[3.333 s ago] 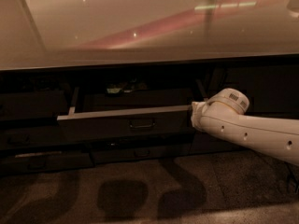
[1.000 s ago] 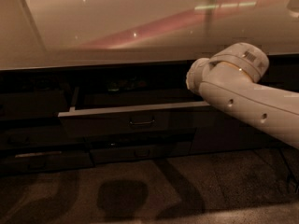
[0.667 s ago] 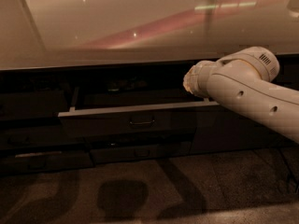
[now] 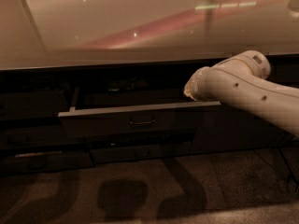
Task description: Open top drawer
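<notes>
A wide dark grey top drawer [image 4: 103, 121] stands pulled open at mid-frame, with the white robot arm's [image 4: 247, 88] gripper [image 4: 190, 90] just above its right end, its grip impossible to tell.

A pale, glossy countertop [image 4: 93, 31] fills the upper half, and a pinkish streak of reflection [image 4: 154, 29] runs across it toward its far right corner. The gripper [image 4: 190, 91] sits under its front edge, right of centre. Lower down are shallower dark drawer fronts [image 4: 140, 152], the middle one with a small handle. Along the bottom edge, the speckled floor [image 4: 243, 181] carries rounded shadows [image 4: 121, 197].
</notes>
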{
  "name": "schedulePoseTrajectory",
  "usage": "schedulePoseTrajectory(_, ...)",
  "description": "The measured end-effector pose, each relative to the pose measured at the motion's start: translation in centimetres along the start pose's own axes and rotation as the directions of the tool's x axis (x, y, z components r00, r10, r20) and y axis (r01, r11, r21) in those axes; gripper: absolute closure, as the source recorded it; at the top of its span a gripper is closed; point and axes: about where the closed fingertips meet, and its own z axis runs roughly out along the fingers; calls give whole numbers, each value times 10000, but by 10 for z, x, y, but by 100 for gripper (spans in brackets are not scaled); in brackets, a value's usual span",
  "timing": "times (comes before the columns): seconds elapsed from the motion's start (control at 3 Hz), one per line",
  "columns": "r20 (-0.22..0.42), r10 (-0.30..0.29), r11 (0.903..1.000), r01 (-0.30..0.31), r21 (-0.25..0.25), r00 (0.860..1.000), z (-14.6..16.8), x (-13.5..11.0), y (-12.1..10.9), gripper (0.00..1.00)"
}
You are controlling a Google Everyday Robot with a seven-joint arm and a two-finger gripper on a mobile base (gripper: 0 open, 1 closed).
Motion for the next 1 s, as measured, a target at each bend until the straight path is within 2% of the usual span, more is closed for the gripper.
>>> schedulePoseTrajectory(0.33, 135, 1107, 9826, -1074, -1515, 9938, 48, 30, 17, 100)
schedulePoseTrajectory(0.67, 344, 2083, 9449, -1920, -2652, 9775, 72, 41, 31, 100)
schedulePoseTrajectory(1.0, 344, 2083, 9449, -1920, -2652, 9775, 72, 41, 31, 100)
